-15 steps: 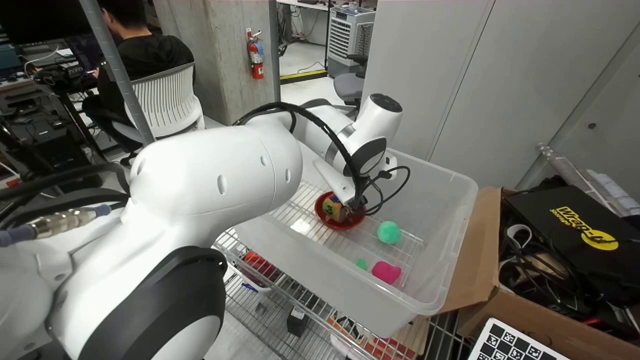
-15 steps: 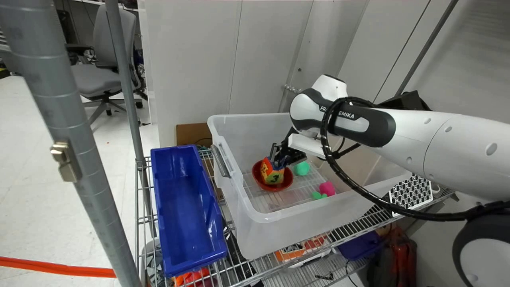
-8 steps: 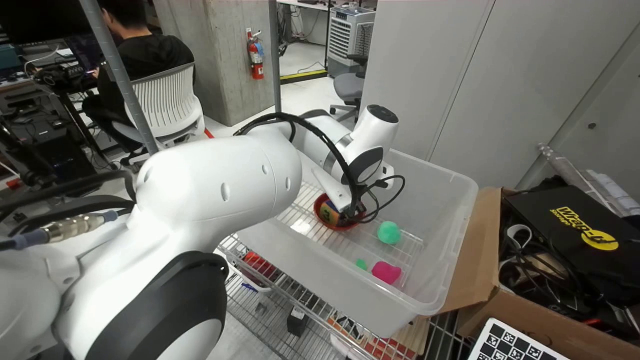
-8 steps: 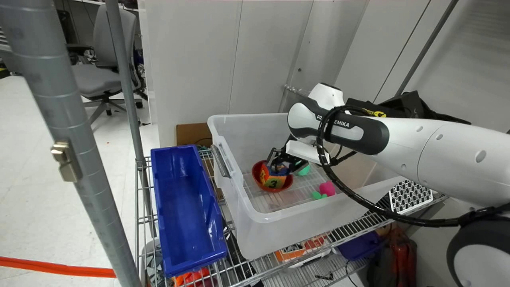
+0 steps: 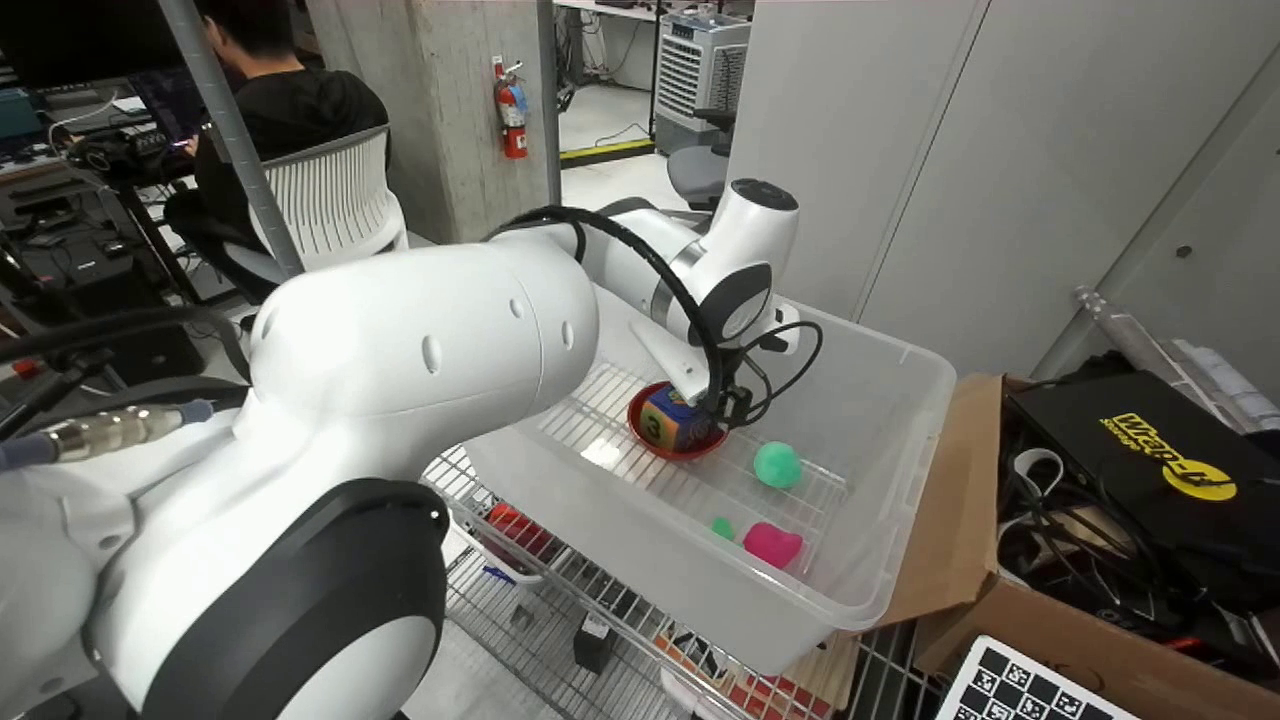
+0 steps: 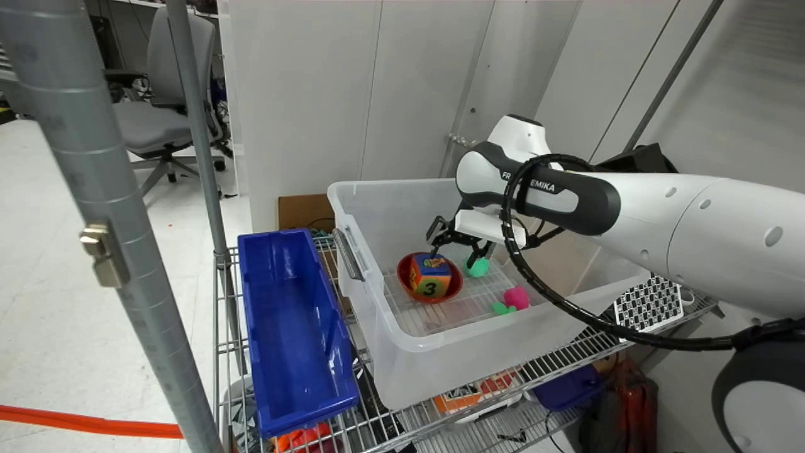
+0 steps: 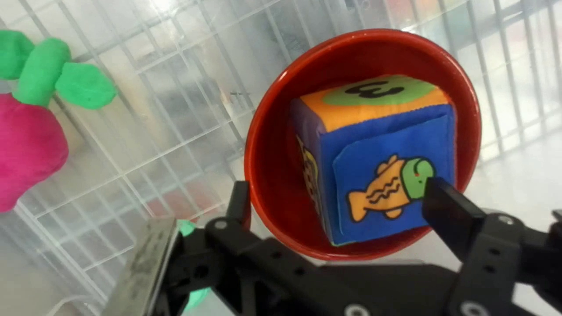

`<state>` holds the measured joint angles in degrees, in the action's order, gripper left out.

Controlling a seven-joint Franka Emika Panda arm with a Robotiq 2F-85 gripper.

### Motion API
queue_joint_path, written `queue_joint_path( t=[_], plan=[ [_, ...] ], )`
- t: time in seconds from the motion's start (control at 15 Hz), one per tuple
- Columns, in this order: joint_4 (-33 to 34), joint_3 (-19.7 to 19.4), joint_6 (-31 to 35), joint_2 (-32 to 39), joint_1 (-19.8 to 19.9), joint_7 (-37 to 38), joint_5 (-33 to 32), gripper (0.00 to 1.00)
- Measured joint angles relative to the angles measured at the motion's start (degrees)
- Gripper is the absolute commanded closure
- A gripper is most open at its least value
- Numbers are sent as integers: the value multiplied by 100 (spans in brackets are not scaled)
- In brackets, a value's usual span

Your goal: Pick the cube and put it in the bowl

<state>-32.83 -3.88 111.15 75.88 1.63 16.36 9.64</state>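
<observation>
cube (image 7: 377,162): blue, orange, fish print | bowl (image 7: 279,175): red | end effector (image 7: 339,195): black

Below the spread black two-fingered gripper (image 7: 336,186), the stitched fabric cube with blue and orange faces (image 7: 377,140) blocks most of the round, glossy red bowl (image 7: 272,149), leaving a crescent of room toward the fingertip (image 7: 239,202) nearer the round green ball (image 5: 777,465). Beyond that fingertip, bare floor of the translucent white plastic tub (image 6: 434,371) gives passage to the rounded pink piece (image 7: 26,149) and lobed green piece (image 7: 46,66); the tub's walls bar low sideways travel.
</observation>
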Motion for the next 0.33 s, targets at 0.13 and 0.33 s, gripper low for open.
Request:
queue_joint_path(
  t=[0.13,0.33],
  plan=[
    [-6,-10,-200,-146,-67,8,-38,0],
    [-79,-10,-606,-405,-117,100,-38,0]
  ],
)
